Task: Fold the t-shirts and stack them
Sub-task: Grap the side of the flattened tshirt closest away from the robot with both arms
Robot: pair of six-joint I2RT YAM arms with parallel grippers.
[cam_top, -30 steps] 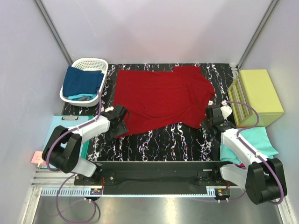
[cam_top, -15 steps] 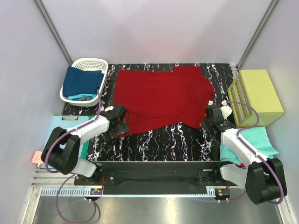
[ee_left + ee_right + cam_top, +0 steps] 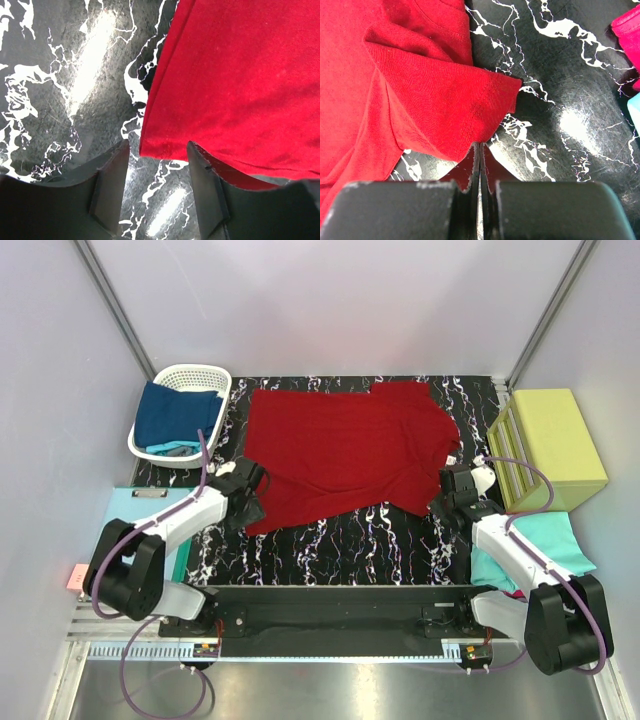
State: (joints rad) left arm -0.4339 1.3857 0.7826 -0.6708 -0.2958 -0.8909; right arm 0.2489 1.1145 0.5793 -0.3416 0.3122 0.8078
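- While the left gripper (image 3: 157,148) is straddling the dark red t-shirt (image 3: 240,75) corner with jaws apart, a shallow bite is risking slippage.
- The right gripper (image 3: 480,150) is sitting clenched at the sleeve (image 3: 445,100); whether it is holding cloth cannot be told.

One camera looks down from above and behind me; my two wrist cameras sit close over opposite edges of the dark red cloth t-shirt (image 3: 340,455).

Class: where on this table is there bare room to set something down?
Bare black marbled tabletop lies between the near hem of the dark red t-shirt and the front edge. A narrower strip separates that shirt from the yellow-green box. Crowded: around the white plastic basket.
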